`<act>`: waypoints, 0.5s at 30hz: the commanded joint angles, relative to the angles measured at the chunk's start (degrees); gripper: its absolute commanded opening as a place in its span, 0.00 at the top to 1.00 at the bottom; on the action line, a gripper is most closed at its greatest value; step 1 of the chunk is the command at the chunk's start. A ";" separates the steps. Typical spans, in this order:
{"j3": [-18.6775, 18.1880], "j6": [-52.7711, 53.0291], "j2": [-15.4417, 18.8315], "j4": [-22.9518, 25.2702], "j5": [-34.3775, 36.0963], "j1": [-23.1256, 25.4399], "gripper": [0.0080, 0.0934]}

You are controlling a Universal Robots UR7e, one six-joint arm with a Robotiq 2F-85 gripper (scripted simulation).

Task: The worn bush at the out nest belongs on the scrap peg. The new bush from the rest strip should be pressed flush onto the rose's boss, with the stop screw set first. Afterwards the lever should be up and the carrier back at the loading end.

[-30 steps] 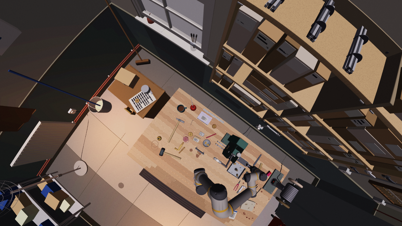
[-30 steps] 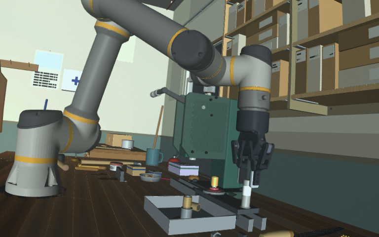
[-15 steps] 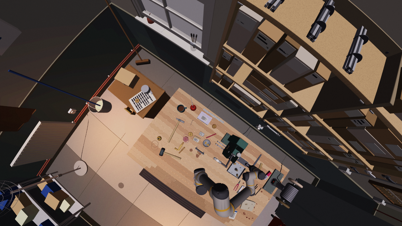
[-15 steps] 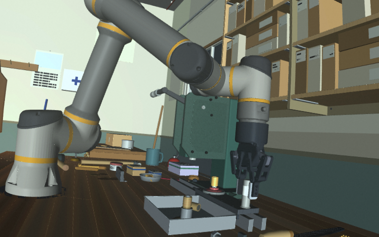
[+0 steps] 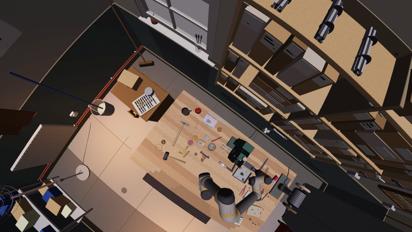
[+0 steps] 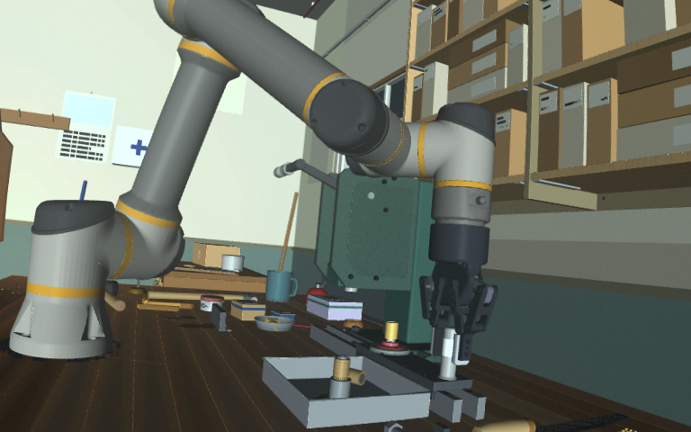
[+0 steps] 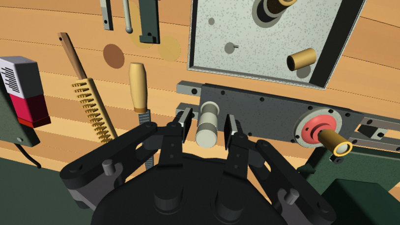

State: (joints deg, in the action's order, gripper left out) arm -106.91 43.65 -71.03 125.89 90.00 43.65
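Observation:
A pale upright handle post (image 7: 207,127) (image 6: 447,356) stands at the near end of the dark carrier plate (image 7: 268,114), and my gripper (image 7: 207,126) (image 6: 455,351) is open around it, holding nothing. Further along the carrier a brass bush (image 7: 334,141) (image 6: 391,331) sits on the boss of the red rose (image 7: 317,128) (image 6: 390,349). In the grey tray (image 7: 265,42) (image 6: 346,389) beside the rails one brass bush (image 6: 340,367) sits upright on a peg and another (image 7: 301,58) (image 6: 356,377) lies on its side. The green press (image 6: 374,239) stands behind the carrier, its lever (image 6: 300,169) raised.
Behind the press run shelves of boxes (image 6: 560,91). A wire brush (image 7: 89,109), a wooden-handled file (image 7: 138,89) and a red and white box (image 7: 23,89) lie left of my gripper. A mug (image 6: 279,285), small boxes and hand tools are spread over the bench beyond the tray.

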 commanded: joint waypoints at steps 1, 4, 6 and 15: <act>0.02 0.00 -0.04 0.03 0.00 0.00 0.55; 0.02 0.00 -0.04 0.03 0.00 0.00 0.62; 0.02 0.00 -0.04 0.03 0.00 0.00 0.67; 0.02 0.00 -0.04 0.03 0.00 0.00 0.88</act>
State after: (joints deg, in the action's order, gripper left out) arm -106.91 43.65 -71.05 125.87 90.00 43.66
